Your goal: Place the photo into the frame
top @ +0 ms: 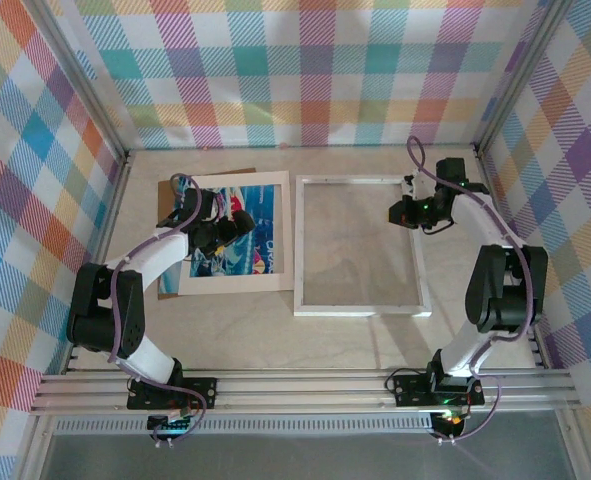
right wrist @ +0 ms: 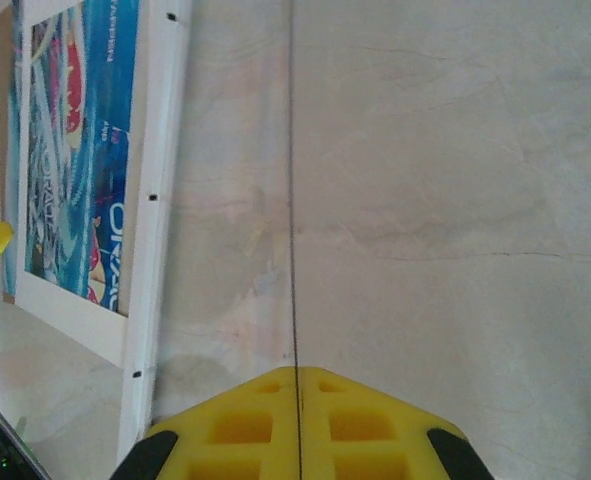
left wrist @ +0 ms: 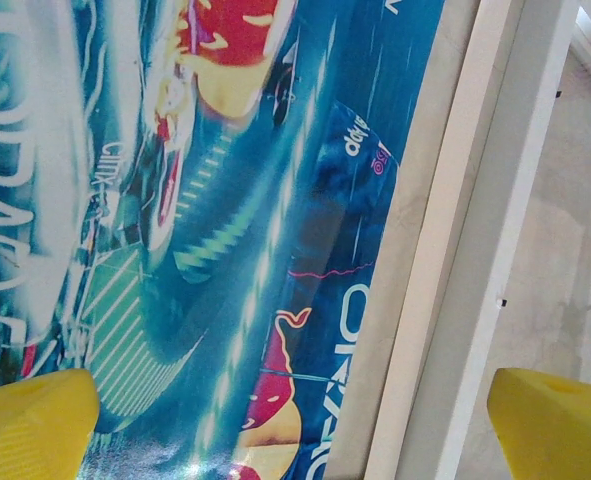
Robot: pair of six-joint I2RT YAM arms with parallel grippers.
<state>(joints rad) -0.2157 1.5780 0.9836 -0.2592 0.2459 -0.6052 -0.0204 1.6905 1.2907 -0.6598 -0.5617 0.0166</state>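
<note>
Hanging the left gripper [left wrist: 295,425], fingers wide apart, right above the photo [left wrist: 225,250], sitting at 9 o'clock from the frame [top: 360,309] beneath a white mat [top: 235,283]. Pressing the right gripper [right wrist: 297,420] fingers together at the frame's 2 o'clock rail.

Lab test cell w/ plaid cloth walls [top: 315,70], alu rails [top: 305,385], beige tabletop [top: 275,340]
</note>
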